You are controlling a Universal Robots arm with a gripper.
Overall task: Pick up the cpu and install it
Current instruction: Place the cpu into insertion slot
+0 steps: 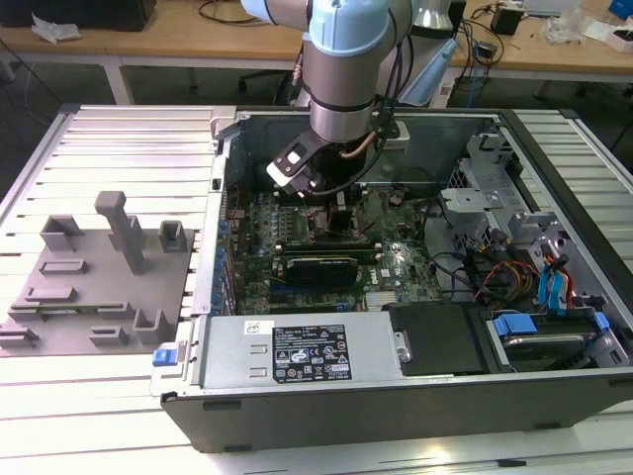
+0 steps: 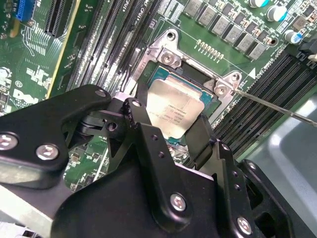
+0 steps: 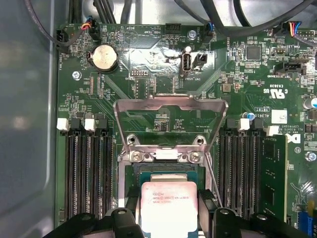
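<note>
I'm pinching the cpu (image 3: 166,202) by two edges in my hand (image 2: 168,126) right over the open socket (image 3: 158,171), needing it level and corner-aligned, no tilt.

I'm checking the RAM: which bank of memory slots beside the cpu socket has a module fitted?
The bank away from the coin battery: a green module stands at its outer edge. The battery-side bank shows only bare black slots.

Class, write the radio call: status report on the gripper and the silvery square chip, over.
Gripper shut on thin silvery square cpu. Cpu low over black socket; seated or not, cannot tell. Silver metal load frame stands open, nothing blocking.
</note>
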